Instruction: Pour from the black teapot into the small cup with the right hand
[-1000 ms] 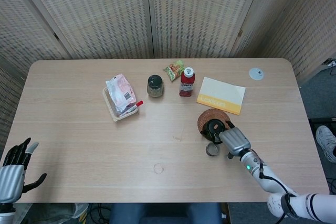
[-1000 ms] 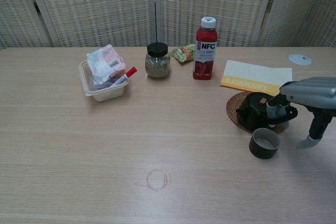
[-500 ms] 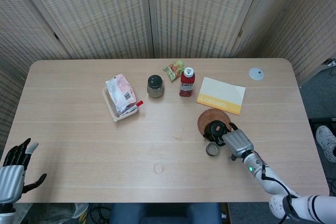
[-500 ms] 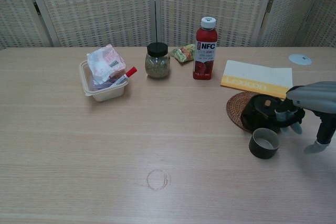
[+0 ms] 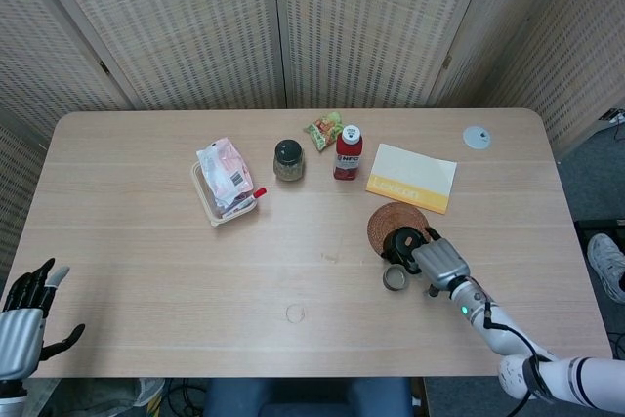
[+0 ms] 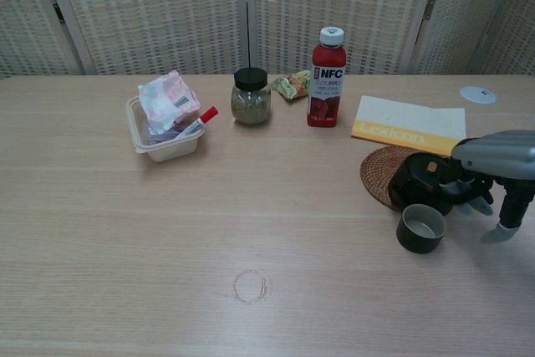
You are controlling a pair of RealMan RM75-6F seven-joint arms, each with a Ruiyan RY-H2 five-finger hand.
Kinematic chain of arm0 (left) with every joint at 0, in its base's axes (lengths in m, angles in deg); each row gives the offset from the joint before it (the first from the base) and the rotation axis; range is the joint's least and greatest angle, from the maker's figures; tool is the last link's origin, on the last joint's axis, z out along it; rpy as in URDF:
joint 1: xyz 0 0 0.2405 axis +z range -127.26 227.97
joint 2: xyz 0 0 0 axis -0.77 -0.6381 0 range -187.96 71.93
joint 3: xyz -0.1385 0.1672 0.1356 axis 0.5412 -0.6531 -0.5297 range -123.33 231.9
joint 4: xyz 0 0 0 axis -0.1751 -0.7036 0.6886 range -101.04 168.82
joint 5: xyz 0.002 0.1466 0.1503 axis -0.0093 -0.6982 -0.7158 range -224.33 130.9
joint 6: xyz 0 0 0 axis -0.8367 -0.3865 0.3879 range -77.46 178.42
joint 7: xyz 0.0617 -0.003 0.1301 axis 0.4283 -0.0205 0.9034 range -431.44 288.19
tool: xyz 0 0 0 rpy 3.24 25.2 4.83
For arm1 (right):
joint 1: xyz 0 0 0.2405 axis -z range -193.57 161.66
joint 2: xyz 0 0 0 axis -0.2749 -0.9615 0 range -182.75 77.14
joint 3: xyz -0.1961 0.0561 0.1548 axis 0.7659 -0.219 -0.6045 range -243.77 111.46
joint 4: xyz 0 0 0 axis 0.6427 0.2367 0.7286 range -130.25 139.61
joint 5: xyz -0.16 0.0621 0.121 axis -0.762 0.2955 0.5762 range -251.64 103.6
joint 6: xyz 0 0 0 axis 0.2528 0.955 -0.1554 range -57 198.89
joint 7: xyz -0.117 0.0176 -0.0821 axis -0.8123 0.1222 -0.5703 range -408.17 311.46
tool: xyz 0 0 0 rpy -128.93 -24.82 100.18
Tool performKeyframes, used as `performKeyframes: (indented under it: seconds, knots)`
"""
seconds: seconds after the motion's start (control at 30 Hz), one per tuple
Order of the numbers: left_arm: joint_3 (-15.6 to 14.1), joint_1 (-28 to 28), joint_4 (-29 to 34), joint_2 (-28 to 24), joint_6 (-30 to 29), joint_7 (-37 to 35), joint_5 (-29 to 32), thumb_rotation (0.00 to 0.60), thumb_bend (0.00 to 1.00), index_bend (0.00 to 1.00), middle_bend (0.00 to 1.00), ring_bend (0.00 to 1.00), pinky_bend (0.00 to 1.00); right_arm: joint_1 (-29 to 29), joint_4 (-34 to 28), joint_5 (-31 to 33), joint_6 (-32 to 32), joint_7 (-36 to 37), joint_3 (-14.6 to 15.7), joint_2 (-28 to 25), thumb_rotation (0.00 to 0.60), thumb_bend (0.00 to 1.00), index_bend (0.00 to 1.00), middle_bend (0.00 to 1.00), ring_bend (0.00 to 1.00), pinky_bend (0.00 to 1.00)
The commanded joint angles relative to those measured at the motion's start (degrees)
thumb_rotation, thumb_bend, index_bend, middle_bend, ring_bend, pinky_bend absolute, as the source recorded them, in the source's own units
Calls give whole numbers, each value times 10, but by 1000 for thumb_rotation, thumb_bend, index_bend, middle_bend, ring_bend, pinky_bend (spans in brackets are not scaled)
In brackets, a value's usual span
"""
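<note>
Black teapot (image 6: 425, 183) sits at the woven coaster's (image 6: 378, 171) near edge, small cup (image 6: 420, 227) just at its six o'clock; right hand (image 6: 493, 175) grips the pot from three o'clock, fingers wrapped at the handle side (exact hold partly hidden). Pour wants a slow tilt, spout kept over the cup mouth; forearm runs low from five o'clock, palm down; left hand (image 5: 24, 314) idles open, holding nothing.

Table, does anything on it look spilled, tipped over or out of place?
Nothing spilled. The black teapot in the right hand is tipped toward the small cup, partly off its woven coaster.
</note>
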State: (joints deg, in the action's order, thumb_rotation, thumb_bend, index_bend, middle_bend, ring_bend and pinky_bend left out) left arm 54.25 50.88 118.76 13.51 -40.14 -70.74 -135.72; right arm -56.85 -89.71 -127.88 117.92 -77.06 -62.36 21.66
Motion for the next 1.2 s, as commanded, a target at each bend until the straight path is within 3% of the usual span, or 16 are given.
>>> performKeyframes:
  seconds: [0.03, 0.2, 0.8, 1.03, 1.2]
  knots:
    - [0, 0, 0, 0, 0, 0, 0, 600, 205, 104, 0, 71, 46, -2, 3, 3, -2, 2, -3, 2, 600, 31, 654, 707, 576, 0]
    - [1, 0, 1, -2, -1, 0, 0, 600, 205, 104, 0, 71, 46, -8, 9, 6, -9, 14, -14, 1, 600, 32, 728, 800, 675, 0]
    - [0, -1, 4, -2, 5, 2, 1, 600, 205, 104, 0, 71, 45, -26, 45, -2, -42, 72, -44, 11, 599, 0, 841, 916, 794, 0]
    - [0, 0, 3, -4, 5, 1, 3, 600, 205, 104, 0, 71, 44, -27, 59, -20, -52, 108, -55, 9, 468, 0, 878, 940, 819, 0]
    - [-1, -1, 3, -3, 7, 1, 2, 600, 205, 104, 0, 71, 44, -29, 63, -25, -55, 117, -59, 7, 445, 0, 909, 956, 834, 0]
